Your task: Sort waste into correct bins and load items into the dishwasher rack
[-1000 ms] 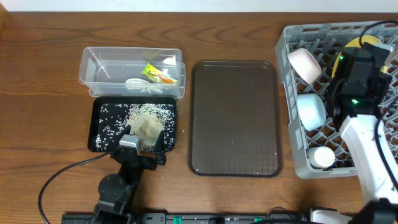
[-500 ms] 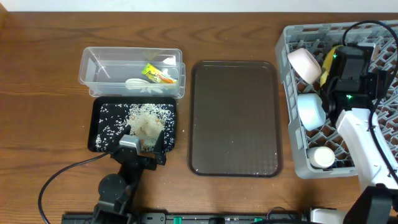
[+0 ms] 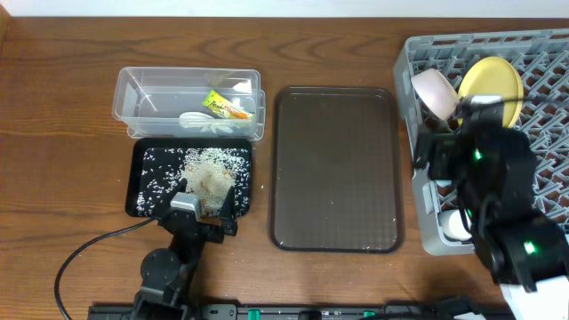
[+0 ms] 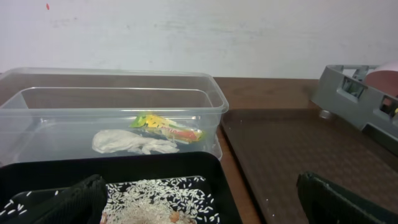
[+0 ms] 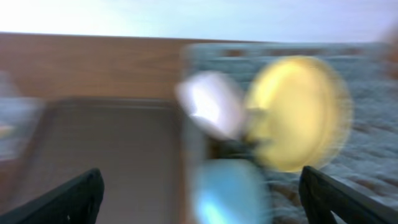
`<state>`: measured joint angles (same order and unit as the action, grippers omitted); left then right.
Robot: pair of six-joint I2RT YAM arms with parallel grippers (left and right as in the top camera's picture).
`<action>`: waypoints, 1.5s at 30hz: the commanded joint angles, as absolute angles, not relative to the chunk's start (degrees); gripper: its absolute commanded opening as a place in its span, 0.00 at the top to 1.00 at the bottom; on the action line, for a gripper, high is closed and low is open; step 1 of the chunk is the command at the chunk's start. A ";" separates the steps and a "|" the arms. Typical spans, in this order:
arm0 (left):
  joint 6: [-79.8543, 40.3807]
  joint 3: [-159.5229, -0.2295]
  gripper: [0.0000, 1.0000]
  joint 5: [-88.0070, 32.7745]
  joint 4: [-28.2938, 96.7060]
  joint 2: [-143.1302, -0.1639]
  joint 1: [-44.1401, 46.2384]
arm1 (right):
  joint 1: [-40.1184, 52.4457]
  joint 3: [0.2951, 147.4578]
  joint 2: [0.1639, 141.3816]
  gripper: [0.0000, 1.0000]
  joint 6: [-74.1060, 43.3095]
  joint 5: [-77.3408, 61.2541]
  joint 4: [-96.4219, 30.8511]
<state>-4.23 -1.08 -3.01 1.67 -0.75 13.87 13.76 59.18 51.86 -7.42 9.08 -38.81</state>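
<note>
Now plate (image 3: 491, 82) stands on edge in rack (image 3: 544, 60).
Right tool (image 5: 200, 196) gapes wide and empty over rack's left side; left tool (image 4: 199, 202), equally wide and empty, hovers far left of rack.

No legible text, label, brand, number or sign in any view. Some coloured print on the green-and-orange snack wrapper (image 3: 226, 106) inside the clear tub (image 3: 124, 105), but too small to read from overhead and no clearer through the tub wall from the left wrist. Too blurred in the right wrist view to make out any marking.
</note>
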 commanded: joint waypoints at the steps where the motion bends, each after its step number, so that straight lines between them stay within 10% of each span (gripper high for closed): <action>1: -3.66 -0.23 0.01 -2.48 3.79 -0.62 13.45 | 14.83 59.35 48.58 0.01 -12.49 -15.62 -40.23; 7: -3.66 -0.23 0.01 -2.50 3.79 -0.62 13.45 | 14.83 59.35 45.52 0.01 -13.26 -32.45 -40.73; 22: -3.66 -0.23 0.01 -2.50 3.79 -0.62 13.45 | 14.70 56.73 39.13 0.01 -2.83 -20.97 -41.54; 45: -3.66 -0.23 0.01 -2.50 3.79 -0.62 13.45 | 14.55 10.37 0.45 0.01 -0.12 -14.81 -15.88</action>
